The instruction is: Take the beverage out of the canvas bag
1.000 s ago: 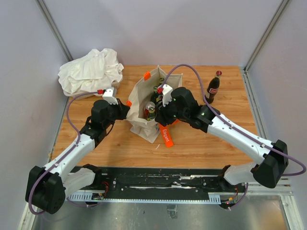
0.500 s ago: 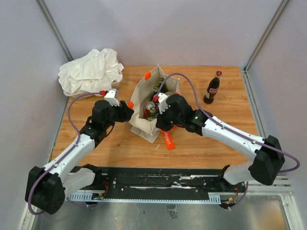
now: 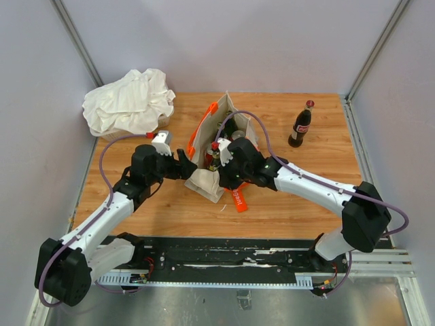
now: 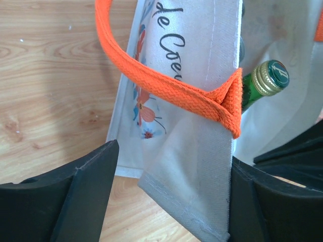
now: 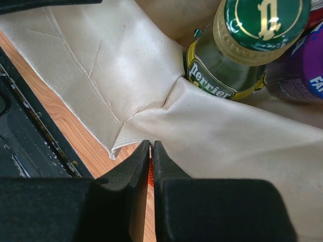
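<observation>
Right wrist view looks almost straight down on the bottle (image 5: 237, 55), a green glass Perrier with a green and gold cap, standing inside the bag (image 5: 91, 65) against one wall, with a purple can (image 5: 303, 75) just beside it. Being glass, I judge it rigid, fairly heavy if full, smooth enough to slip, and breakable if dropped. The narrow neck just under the cap looks the best hold, since the cap's lip would check a slide and the body is hemmed in by cloth and can. The bag is soft canvas that folds against the bottle's shoulder, so it will likely drag upward with the bottle unless pinned. Right gripper (image 5: 151, 143) has its fingers pressed together with nothing seen between them, tips over the bag's outer fold, near the bottle but not on it. Left gripper (image 4: 172, 151) has its fingers spread either side of the bag's corner below the orange handle (image 4: 166, 85), cloth against one finger and a gap at the other, so it brackets rather than pinches. Farther out on the table (image 3: 285, 204) a cola bottle (image 3: 301, 124) stands well apart to the right, and a white cloth heap (image 3: 129, 102) lies at the far left corner
</observation>
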Robot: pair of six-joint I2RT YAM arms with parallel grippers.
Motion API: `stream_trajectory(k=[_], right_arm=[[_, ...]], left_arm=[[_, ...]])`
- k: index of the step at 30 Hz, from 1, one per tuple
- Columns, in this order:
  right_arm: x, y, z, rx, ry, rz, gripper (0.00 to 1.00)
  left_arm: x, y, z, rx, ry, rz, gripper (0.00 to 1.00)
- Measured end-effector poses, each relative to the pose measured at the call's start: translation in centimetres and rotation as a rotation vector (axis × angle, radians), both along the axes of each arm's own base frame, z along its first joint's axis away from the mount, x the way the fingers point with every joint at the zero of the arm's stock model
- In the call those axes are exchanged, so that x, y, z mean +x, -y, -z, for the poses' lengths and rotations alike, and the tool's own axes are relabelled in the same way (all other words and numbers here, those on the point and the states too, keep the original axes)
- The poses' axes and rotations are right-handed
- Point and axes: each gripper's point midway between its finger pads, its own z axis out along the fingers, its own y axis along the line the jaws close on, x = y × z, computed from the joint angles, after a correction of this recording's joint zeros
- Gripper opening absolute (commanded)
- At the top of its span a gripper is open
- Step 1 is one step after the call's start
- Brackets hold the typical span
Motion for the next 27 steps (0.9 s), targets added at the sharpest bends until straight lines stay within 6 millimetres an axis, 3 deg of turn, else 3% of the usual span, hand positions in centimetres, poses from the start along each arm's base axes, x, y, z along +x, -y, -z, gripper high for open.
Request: stream_trajectory(k=[8,15,22,24,27], right_arm=[[0.1,-0.2,0.7,-0.008,-0.009,-0.003,0.07],[0.4,-0.6,1.1,-0.014,-0.015,-0.003,0.06],[0.6,-0.7,1.5,-0.023,-0.015,-0.008,0.09],[0.6,-0.7,1.4,-0.023,-0.014,-0.01,0.15],[0.4,-0.5,1.4,-0.032,-0.02,-0.011,0.32]], left_arm=[[-1.2,0.7,0.5,-0.027,-0.035,0.049,0.7],[-2.5,1.4,1.9,-0.022,-0.104,0.109,0.73],[-2.6,1.3,3.3,0.003,-0.151,0.111,0.13],[-2.5,1.3,3.5,0.005,-0.157,0.099,0.02],[-2.2,1.1,3.5,0.011,-0.152,0.084,0.01]])
